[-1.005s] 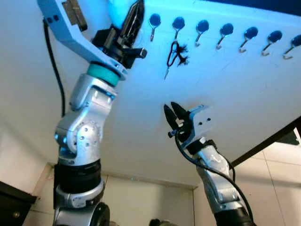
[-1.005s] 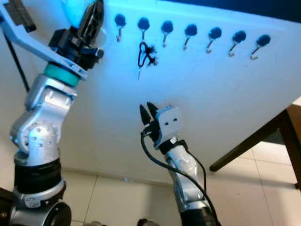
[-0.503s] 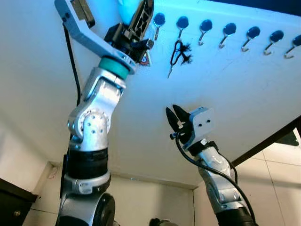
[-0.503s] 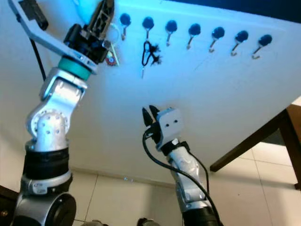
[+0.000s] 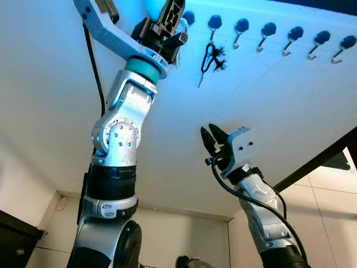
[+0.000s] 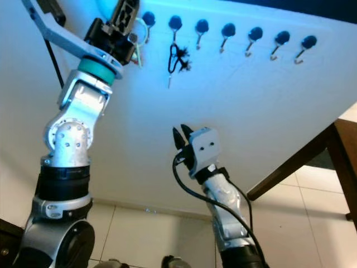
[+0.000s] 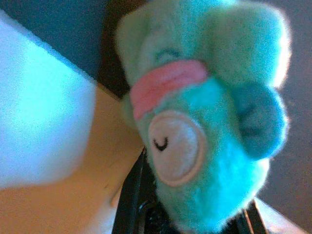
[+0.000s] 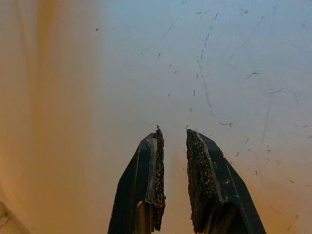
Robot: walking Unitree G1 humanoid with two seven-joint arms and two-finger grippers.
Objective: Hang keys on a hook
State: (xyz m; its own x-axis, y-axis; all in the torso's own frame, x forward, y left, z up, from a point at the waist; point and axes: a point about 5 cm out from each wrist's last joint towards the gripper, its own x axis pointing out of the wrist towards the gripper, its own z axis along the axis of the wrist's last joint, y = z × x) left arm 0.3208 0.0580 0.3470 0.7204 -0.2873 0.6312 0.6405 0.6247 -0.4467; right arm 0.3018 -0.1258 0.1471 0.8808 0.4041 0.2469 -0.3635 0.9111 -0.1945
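Left gripper (image 5: pixel 170 14) raised high against the white wall (image 5: pixel 268 111), at the left end of the row of hooks (image 5: pixel 268 33) along the wall's upper edge; black fingers clamped on a teal plush keychain toy (image 7: pixel 204 122), with a ring of keys (image 6: pixel 135 42) dangling just beside the fingers, close to the leftmost hook (image 6: pixel 148 21). Cannot tell whether the key ring is touching that hook or already looped over it, since gripper and wrist cover the spot. Seen from the left wrist, blurred plush with a pink band and a round pale patch, fingers mostly hidden behind it, only dark slivers at the base. Second hook from the left (image 5: pixel 215 23) carrying a black bunch of keys (image 5: pixel 209 58), one key hanging down below the tassel; remaining hooks toward the right edge bare. Right gripper (image 5: pixel 212 138) lower down, near the middle of the wall, pointing up at it, fingers parted by a narrow gap, holding nothing; rough pads (image 8: pixel 197 180) apart and facing scuffed, scratched paint. Dark wooden furniture leg (image 6: pixel 301 162) cut off at the right edge, tiled floor (image 6: pixel 312 223) below.
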